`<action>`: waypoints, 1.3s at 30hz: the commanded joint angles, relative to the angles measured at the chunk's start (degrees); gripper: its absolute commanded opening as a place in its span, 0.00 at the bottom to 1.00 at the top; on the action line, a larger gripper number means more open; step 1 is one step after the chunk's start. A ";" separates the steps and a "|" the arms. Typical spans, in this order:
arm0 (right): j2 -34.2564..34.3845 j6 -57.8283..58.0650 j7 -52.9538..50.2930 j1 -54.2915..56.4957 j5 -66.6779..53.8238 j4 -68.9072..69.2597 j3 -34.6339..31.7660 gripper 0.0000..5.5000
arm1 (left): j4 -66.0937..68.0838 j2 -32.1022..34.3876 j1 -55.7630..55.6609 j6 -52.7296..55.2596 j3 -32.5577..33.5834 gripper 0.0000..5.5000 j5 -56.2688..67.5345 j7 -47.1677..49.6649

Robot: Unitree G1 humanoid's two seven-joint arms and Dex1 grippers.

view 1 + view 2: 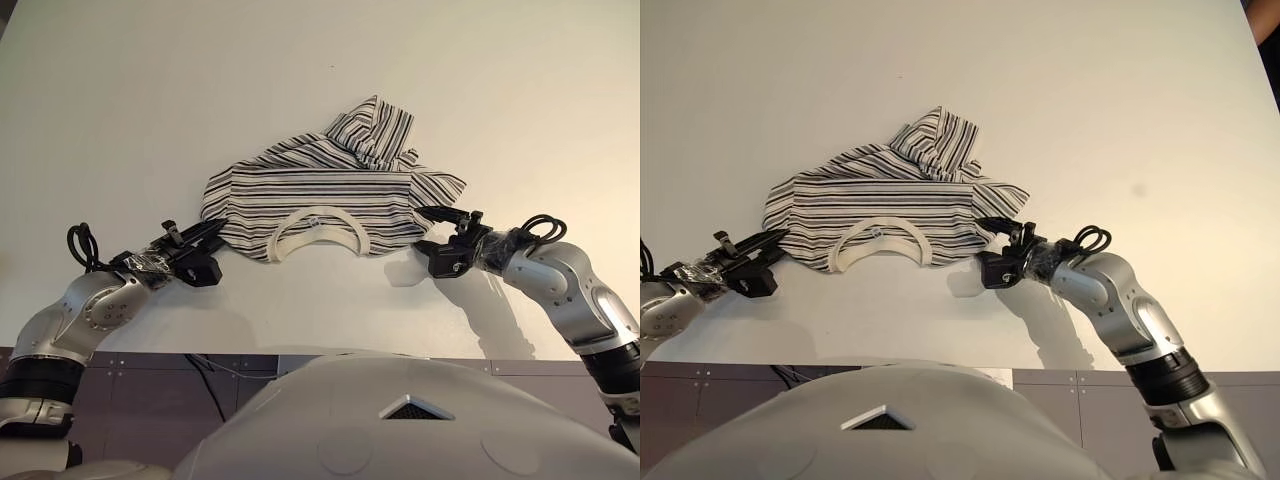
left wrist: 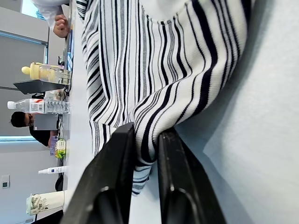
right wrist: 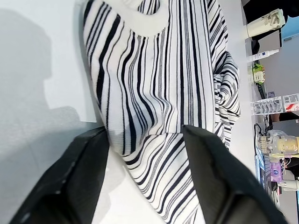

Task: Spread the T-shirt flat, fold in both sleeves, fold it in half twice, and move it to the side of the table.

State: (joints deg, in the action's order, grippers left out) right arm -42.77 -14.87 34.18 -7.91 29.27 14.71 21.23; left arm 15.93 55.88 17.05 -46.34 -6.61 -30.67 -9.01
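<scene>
- Jaws of the left gripper [image 1: 213, 233] are closed narrow on a fold of the T-shirt [image 1: 330, 185], at its near left corner; the striped cloth is pinched between them.
- Jaws of the right gripper [image 1: 432, 229] stand wide apart at the near right corner of the shirt, one on each side of the cloth edge, and they grip nothing.
- The T-shirt lies in the middle of the table [image 1: 140, 100], with the collar [image 1: 316, 236] turned toward the robot. Its far part [image 1: 375, 128] is bunched into a heap, so it is not flat.
- I judge that the step in hand is the spreading, so the task is only at its beginning.
- To do it well, the right jaws should first close on the corner. Then both arms should pull apart with equal tension, low over the table, so the heap can open. A pull from one side only would probably turn the shirt.
- The cloth looks like a thin, limp knit with black and white stripes, and it wrinkles easily. The collar is a thicker white ribbed band, curved. The table is pale and smooth, so the cloth should slide on it.
</scene>
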 commanded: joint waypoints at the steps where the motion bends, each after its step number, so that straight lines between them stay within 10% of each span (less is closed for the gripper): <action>1: -0.10 0.93 -0.27 -0.95 2.62 -2.55 0.45 0.38 | 3.02 -0.73 0.98 0.65 -2.19 0.05 -3.74 0.26; 10: 1.66 0.98 -1.60 0.13 0.07 -2.43 -0.58 0.06 | 0.68 -2.96 -1.13 3.92 -2.98 0.02 4.95 -5.32; 19: 18.60 22.43 -7.83 23.32 -31.99 -7.48 -21.66 0.02 | -16.93 -17.82 -30.67 44.47 6.38 0.02 41.81 -12.87; 29: 23.55 5.01 -43.02 71.99 -11.97 -62.99 -16.59 0.02 | 37.99 -29.27 -82.80 34.36 -0.40 0.02 20.82 6.41; 39: 22.86 -5.41 -60.66 82.16 -6.26 -75.72 -15.22 0.02 | 51.04 -27.89 -94.65 24.88 -0.50 0.02 15.52 12.57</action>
State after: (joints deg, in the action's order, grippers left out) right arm -18.95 -18.74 -24.85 72.92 22.39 -60.51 5.88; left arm 66.14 26.94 -75.03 -20.56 -7.74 -14.64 1.99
